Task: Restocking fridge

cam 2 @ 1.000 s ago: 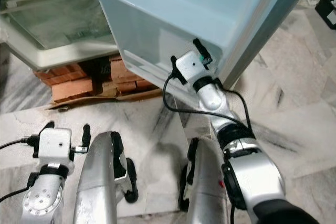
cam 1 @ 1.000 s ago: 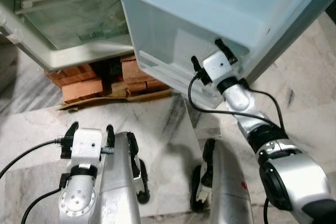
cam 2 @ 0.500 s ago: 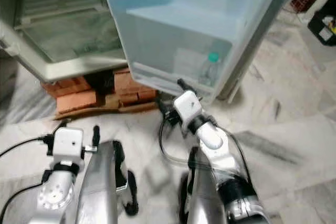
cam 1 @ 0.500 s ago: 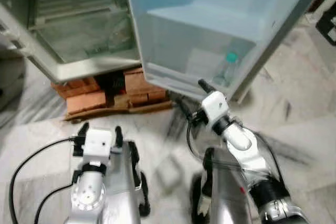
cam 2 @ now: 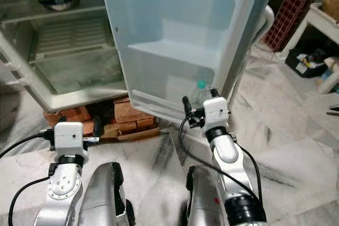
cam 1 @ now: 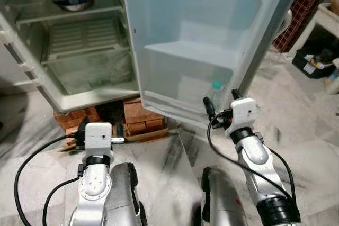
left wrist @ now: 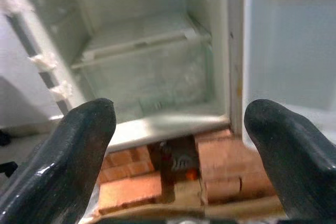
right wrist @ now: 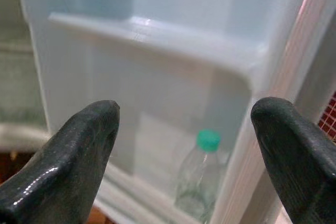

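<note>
Raised toward the door's lower bin since a second ago, the right gripper now hangs just outside it, jaws released and empty. Its bottle stands upright in the bin at centre frame. Left gripper, jaws likewise released, idles low before the brick plinth. Advisable: back clear of the fridge door before fetching further stock.
</note>
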`<state>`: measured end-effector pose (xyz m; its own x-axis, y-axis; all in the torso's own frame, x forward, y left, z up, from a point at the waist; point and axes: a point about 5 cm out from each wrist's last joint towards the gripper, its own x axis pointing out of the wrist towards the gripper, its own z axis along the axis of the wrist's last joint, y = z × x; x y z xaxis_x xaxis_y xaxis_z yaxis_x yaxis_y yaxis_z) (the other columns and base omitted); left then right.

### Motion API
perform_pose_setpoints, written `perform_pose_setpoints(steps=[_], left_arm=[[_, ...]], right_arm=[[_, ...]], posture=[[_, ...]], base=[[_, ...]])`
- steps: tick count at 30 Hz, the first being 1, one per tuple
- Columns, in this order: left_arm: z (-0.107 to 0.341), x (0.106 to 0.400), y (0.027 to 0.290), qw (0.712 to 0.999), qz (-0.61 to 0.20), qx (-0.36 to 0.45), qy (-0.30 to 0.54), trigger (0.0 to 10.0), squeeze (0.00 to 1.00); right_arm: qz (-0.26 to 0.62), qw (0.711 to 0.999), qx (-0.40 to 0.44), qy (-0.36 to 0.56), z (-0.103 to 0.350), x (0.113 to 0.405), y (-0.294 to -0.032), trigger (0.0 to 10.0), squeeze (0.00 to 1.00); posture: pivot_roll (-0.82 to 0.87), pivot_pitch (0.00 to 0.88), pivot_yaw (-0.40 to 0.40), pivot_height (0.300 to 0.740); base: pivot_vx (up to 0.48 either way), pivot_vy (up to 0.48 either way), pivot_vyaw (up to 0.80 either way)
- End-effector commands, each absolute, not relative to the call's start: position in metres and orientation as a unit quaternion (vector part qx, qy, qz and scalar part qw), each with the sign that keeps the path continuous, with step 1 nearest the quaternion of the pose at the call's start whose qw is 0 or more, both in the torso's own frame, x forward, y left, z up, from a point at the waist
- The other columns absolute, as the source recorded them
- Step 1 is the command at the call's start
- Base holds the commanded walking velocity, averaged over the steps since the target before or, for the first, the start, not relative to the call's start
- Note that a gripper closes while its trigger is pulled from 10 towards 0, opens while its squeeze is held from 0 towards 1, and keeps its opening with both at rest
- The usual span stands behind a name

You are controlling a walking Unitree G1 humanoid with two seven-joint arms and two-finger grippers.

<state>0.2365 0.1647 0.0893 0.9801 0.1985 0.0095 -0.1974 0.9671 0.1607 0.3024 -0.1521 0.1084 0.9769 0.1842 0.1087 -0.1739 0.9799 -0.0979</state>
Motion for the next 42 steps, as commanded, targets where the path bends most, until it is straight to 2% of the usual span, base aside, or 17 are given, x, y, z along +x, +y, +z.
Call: perform_pose_setpoints(steps=[1, 5, 11, 15, 19, 27, 36, 42], left_arm=[[0.092, 0.238, 0.169, 0.991, 0.114, 0.065, -0.011, 10.0, 0.0], [0.097, 0.239, 0.177, 0.99, 0.134, 0.045, -0.024, 10.0, 0.0], [0.092, 0.234, 0.173, 0.991, 0.13, 0.036, -0.015, 10.0, 0.0], [0.092, 0.237, 0.165, 0.993, 0.093, 0.065, -0.021, 10.0, 0.0], [0.093, 0.24, 0.169, 0.993, 0.091, 0.067, -0.02, 10.0, 0.0], [0.094, 0.243, 0.167, 0.992, 0.087, 0.084, -0.022, 10.0, 0.0], [0.087, 0.242, 0.161, 0.992, 0.097, 0.08, -0.003, 10.0, 0.0], [0.087, 0.245, 0.161, 0.992, 0.093, 0.085, -0.003, 10.0, 0.0]], right_arm=[[0.09, 0.994, -0.028, -0.061, 0.112, 0.303, -0.15, 10.0, 0.0], [0.085, 0.995, -0.013, -0.046, 0.11, 0.301, -0.148, 10.0, 0.0], [0.072, 0.997, 0.007, -0.023, 0.099, 0.297, -0.151, 10.0, 0.0], [0.072, 0.997, 0.012, -0.026, 0.101, 0.301, -0.149, 10.0, 0.0], [0.08, 0.996, 0.006, -0.035, 0.107, 0.306, -0.145, 10.0, 0.0], [0.08, 0.996, 0.009, -0.025, 0.101, 0.303, -0.144, 10.0, 0.0], [0.12, 0.992, 0.034, -0.017, 0.093, 0.295, -0.132, 10.0, 0.0], [0.12, 0.991, 0.046, 0.047, 0.078, 0.294, -0.134, 10.0, 0.0]], posture=[[0.0, 0.009, 0.009, 0.615], [0.01, 0.002, -0.006, 0.645], [0.01, 0.0, -0.006, 0.68], [0.01, 0.0, 0.004, 0.714], [0.01, 0.0, 0.011, 0.74], [0.01, 0.0, 0.014, 0.74], [0.0, 0.0, 0.017, 0.74], [0.0, 0.001, 0.017, 0.74]], base=[[0.0, 0.0, 0.0], [0.0, 0.0, 0.0], [0.0, 0.0, 0.0], [0.0, 0.0, 0.0], [0.0, 0.0, 0.0], [0.0, 0.0, 0.0], [0.0, 0.0, 0.0], [0.0, 0.0, 0.0]])
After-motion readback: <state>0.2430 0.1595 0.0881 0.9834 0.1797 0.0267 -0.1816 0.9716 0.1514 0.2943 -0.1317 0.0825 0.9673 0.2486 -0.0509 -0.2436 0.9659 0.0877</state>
